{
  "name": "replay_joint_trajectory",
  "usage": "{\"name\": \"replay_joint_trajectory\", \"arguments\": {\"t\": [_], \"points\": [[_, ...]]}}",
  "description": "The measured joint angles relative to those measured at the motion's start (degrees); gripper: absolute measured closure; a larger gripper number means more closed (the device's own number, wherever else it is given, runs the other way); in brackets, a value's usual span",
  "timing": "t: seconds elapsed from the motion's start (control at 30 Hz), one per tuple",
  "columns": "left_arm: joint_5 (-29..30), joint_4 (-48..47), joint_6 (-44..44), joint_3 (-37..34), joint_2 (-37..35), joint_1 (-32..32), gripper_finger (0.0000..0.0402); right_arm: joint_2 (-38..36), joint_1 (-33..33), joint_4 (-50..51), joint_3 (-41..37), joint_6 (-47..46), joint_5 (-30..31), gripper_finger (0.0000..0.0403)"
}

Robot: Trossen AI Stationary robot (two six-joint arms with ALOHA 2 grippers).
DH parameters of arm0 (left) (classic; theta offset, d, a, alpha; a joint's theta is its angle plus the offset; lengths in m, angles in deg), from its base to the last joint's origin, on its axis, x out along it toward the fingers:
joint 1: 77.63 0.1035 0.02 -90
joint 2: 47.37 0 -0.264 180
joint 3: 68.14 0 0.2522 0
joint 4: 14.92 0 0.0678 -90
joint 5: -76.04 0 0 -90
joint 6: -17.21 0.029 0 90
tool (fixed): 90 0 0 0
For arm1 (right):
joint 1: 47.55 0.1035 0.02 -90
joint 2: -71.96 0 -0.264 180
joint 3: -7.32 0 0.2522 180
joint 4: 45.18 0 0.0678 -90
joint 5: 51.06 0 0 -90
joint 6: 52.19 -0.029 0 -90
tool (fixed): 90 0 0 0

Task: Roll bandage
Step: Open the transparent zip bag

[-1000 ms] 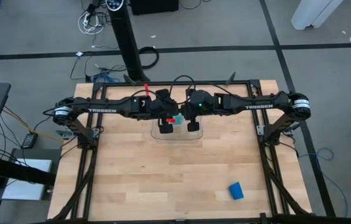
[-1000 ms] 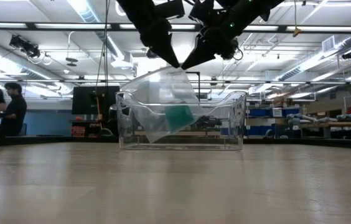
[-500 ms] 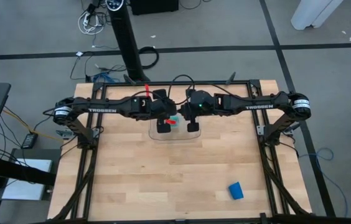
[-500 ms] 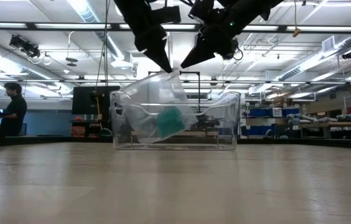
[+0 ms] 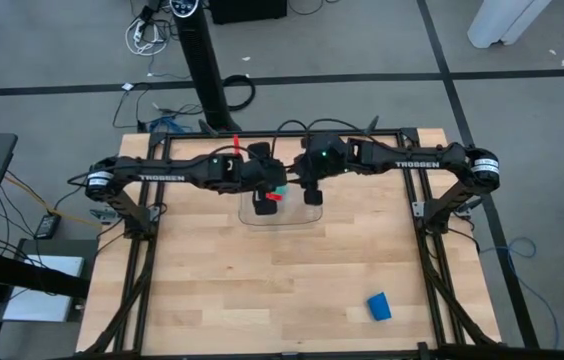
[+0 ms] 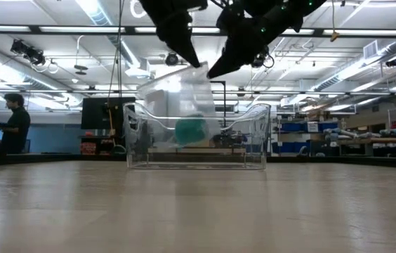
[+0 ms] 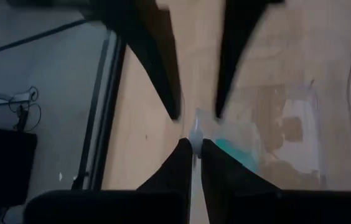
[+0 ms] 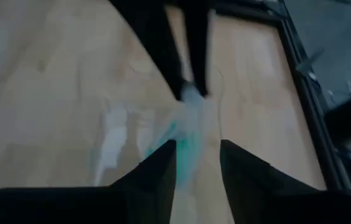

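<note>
1. The bandage (image 5: 378, 307) lies as a small blue roll on the table (image 5: 212, 290), in the lower right of the high view, well apart from both arms.
2. A clear tray (image 6: 254, 137) stands at the table's far middle; in the low view it sits at frame centre.
3. A clear bag (image 6: 177, 91) hangs above and partly inside the tray, with a teal block (image 6: 189, 130) inside it.
4. The left gripper (image 7: 196, 144) is over the tray, upper centre in the high view. Its jaws are clamped on the bag's top edge, with only a thin sliver of plastic between the tips.
5. The right gripper (image 8: 198, 149) is just beside the left one, above the tray's right part. Its jaws stand apart and nothing is pinched between them; the bag and teal block show beyond the gap.
6. In the low view both grippers come down from the top of the frame, their tips near each other at the bag's top.
7. People (image 6: 12, 119) show at the far left of the low view, in the room behind the table.
</note>
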Motion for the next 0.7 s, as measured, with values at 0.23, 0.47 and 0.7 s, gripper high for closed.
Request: {"name": "replay_joint_trajectory", "arguments": {"t": [0.23,0.47,0.7], "points": [[0.1,-2.23,-0.07,1.59,0.0,-0.02,0.0375,-0.54,0.12,-0.18,0.0,0.18,-0.28,0.0266],[1.63,-2.57,-0.27,1.59,0.0,-0.02,0.0372,-4.3,0.09,2.73,0.0,-0.06,1.03,0.027],[1.63,-1.13,-1.29,1.59,0.0,-0.15,0.037,-3.93,0.06,0.94,0.0,-0.79,0.6,0.0269]]}}
